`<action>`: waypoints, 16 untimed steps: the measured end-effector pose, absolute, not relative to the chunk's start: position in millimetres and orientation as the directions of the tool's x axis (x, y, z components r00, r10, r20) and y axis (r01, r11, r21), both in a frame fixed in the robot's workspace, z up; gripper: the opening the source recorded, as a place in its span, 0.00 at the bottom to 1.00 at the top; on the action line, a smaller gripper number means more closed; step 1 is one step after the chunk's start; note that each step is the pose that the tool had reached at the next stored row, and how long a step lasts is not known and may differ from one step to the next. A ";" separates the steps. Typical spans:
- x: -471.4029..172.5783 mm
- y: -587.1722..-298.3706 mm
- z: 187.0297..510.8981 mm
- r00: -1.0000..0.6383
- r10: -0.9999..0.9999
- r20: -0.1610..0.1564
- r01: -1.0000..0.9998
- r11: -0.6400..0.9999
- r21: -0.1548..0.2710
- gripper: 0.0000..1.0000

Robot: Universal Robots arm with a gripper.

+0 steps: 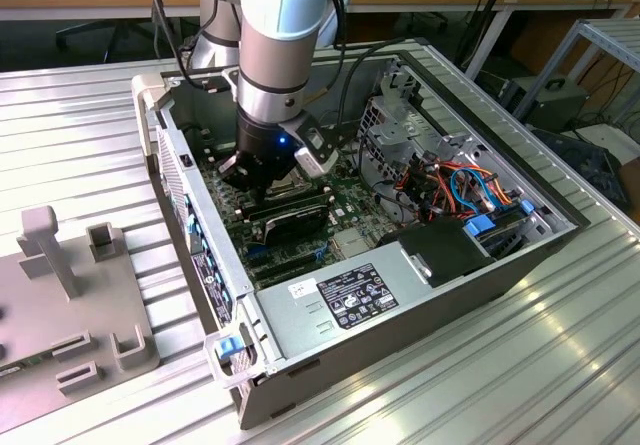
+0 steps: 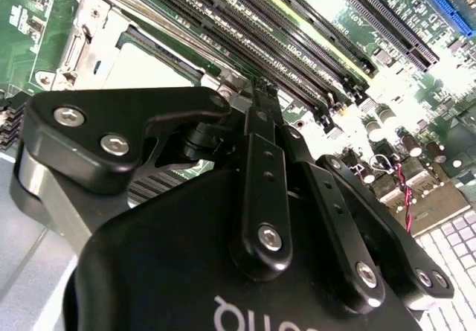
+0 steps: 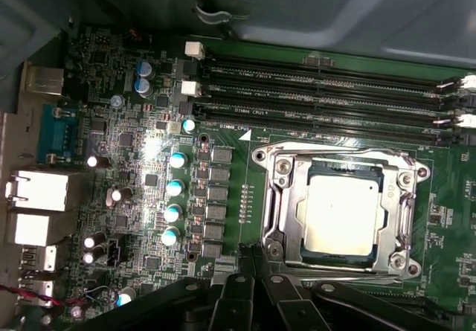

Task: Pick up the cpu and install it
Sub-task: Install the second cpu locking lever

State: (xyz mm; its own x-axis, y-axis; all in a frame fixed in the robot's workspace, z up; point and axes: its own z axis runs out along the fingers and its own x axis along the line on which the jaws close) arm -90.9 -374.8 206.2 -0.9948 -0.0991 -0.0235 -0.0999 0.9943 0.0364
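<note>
The cpu [image 3: 338, 216] is a small square chip with a dull silver top. It lies flat inside the metal socket frame [image 3: 342, 155] on the green motherboard. In the second wrist view the cpu [image 2: 145, 65] shows as a pale patch beyond the fingertips. My gripper [image 3: 254, 255] hovers beside the socket's edge, apart from the chip, its black fingers [image 3: 236, 301] drawn together on nothing. In the exterior view the gripper [image 1: 250, 177] hangs low inside the open computer case [image 1: 560, 230], over the motherboard.
Long black memory slots [image 3: 320, 85] run alongside the socket. Capacitors [image 3: 175, 186] and rear ports [image 3: 37, 193] crowd the board's other side. The power supply [image 1: 350, 295], drive cage and coloured cables [image 1: 470, 185] fill the case. A grey fixture [image 1: 60, 295] stands at the exterior view's left.
</note>
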 end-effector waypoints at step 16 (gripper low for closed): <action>-52.8 -374.8 212.8 -0.995 -0.099 -0.023 -0.100 0.994 0.036 0.11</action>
